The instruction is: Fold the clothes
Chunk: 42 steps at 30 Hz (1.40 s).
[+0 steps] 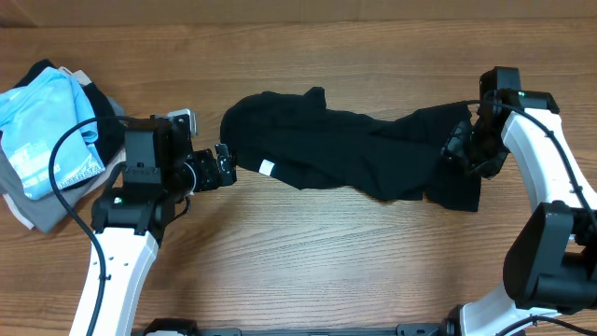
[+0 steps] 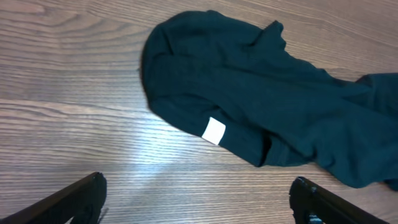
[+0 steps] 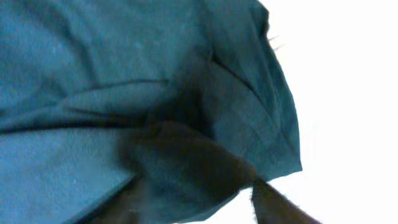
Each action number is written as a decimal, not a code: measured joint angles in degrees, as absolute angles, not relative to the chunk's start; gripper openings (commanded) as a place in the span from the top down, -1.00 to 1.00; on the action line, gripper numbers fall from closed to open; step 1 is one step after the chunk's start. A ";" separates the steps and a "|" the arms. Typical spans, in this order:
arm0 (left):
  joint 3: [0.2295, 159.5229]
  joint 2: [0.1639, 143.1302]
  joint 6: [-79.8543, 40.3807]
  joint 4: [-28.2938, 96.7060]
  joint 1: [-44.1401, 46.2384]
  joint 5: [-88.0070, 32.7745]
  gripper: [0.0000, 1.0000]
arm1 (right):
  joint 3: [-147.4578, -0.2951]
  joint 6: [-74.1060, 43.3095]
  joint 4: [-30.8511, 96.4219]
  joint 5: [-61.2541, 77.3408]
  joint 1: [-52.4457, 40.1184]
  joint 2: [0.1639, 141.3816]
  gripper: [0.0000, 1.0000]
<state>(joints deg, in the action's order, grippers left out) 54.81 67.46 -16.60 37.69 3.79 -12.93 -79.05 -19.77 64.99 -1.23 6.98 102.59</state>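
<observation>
A dark teal-black garment (image 1: pixel 345 149) lies crumpled in a long band across the middle of the wooden table. It also shows in the left wrist view (image 2: pixel 249 106), with a small white label (image 2: pixel 214 130) near its left edge. My left gripper (image 1: pixel 224 166) is open and empty just left of the garment, high over bare wood (image 2: pixel 199 199). My right gripper (image 1: pixel 459 145) is at the garment's right end. In the right wrist view the cloth (image 3: pixel 124 74) is bunched between its fingers (image 3: pixel 199 196).
A pile of other clothes (image 1: pixel 51 131), light blue, grey and dark, lies at the table's far left behind my left arm. Bare wood runs along the front of the table (image 1: pixel 326 261).
</observation>
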 measured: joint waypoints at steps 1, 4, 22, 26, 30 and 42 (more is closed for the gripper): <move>54.83 67.61 -16.60 37.67 3.79 -13.23 -0.88 | -79.05 -19.73 64.73 -0.95 6.98 102.59 0.92; 54.83 68.07 -16.62 37.67 3.79 -14.50 -0.84 | -79.05 -19.68 63.59 -0.38 6.98 102.59 0.93; 54.83 69.56 -16.62 35.53 14.87 -13.91 -0.77 | -97.86 -19.40 53.54 -0.19 10.15 101.56 -0.38; 54.83 69.56 -16.62 34.72 16.56 -13.47 -0.78 | -97.54 -19.27 63.13 -0.30 10.13 101.95 -0.36; 54.83 69.76 -16.60 34.50 17.17 -13.28 -0.77 | -93.45 -17.26 68.29 -0.34 10.13 102.02 -0.31; 54.83 72.64 -16.62 34.22 17.17 -11.97 -0.72 | -68.99 -0.43 52.23 5.37 7.81 103.07 -0.37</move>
<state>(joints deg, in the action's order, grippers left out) 54.83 72.64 -16.62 34.22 17.17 -11.97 -68.99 -0.43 52.23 5.37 7.81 103.07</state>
